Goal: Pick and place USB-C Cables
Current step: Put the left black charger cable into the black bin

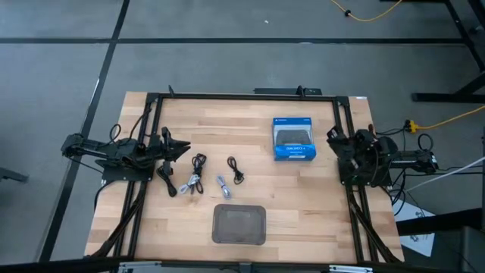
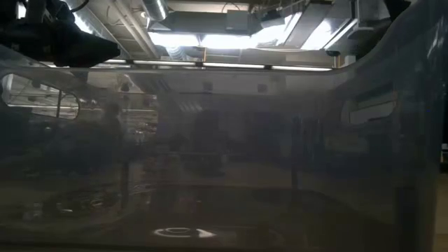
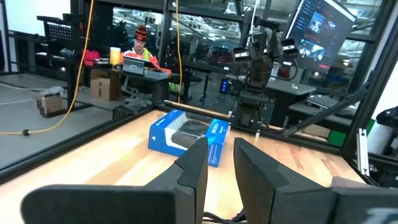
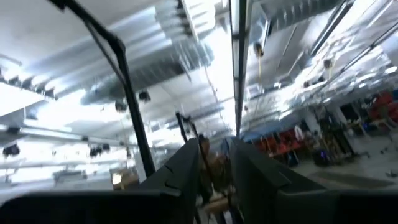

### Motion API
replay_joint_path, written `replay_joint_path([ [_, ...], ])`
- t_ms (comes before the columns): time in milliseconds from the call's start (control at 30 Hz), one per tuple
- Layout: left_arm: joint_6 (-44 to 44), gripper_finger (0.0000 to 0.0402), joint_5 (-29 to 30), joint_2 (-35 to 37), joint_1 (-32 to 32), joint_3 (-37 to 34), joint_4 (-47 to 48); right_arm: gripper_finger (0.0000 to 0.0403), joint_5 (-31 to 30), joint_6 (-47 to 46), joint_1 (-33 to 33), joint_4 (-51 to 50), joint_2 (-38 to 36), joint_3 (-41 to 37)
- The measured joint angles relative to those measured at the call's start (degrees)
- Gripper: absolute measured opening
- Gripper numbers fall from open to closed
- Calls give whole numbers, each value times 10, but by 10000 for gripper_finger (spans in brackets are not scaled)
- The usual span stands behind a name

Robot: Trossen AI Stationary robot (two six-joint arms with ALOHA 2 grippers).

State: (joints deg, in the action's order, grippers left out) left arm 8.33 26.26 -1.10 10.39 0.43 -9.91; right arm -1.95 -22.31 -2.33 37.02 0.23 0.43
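Several small coiled USB-C cables lie on the wooden table left of centre: black ones (image 1: 198, 162) (image 1: 236, 170) (image 1: 165, 180) and silvery-grey ones (image 1: 192, 183) (image 1: 223, 187). My left gripper (image 1: 182, 148) (image 3: 221, 158) hovers near the table's left side, just left of the cables, pointing toward the blue box (image 1: 294, 139) (image 3: 186, 134). It is open by a narrow gap and empty. My right gripper (image 4: 216, 163) is at the table's right edge on its folded arm (image 1: 360, 155), tilted up toward the ceiling, narrowly open and empty.
A grey translucent container (image 1: 239, 224) sits near the table's front edge at the centre; the low view looks through it. A black frame (image 1: 242, 95) runs round the table. The right arm (image 3: 255, 68) shows beyond the blue box in the left wrist view. A person sits far behind (image 3: 140, 46).
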Motion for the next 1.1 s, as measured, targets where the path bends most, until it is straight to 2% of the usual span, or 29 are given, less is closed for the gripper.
replay_joint_path([
  [233, 1, 70, 0, 0, 0, 0, 4, 97, -22, 14, 0, 66, 0, 0],
  [433, 1, 70, 4, 0, 0, 0, -5, 97, -155, 96, 0, 137, 2, 0],
  [500, 1, 70, 17, 0, -3, 0, -59, 97, -152, 122, 0, 154, 13, 0],
  [600, -23, 70, -12, -21, -17, 9, -165, 97, -147, 140, 0, 171, 36, 0],
  [667, -37, 70, -37, -56, -27, 38, -156, 97, -149, 144, 0, 176, 48, 0],
  [733, -32, 70, -30, -103, -38, 86, -89, 97, -149, 151, 0, 176, 55, 0],
  [800, -5, 70, -26, -161, -49, 145, 34, 97, -149, 152, 0, 175, 58, 0],
  [933, 68, 70, -65, -298, -63, 297, 394, 97, -147, 151, 0, 172, 58, 0],
  [1000, 132, 70, -100, -352, -63, 372, 577, 97, -145, 150, 0, 171, 58, 0],
  [1100, 252, 70, -173, -431, -61, 453, 769, 97, -145, 151, 0, 160, 58, 0],
])
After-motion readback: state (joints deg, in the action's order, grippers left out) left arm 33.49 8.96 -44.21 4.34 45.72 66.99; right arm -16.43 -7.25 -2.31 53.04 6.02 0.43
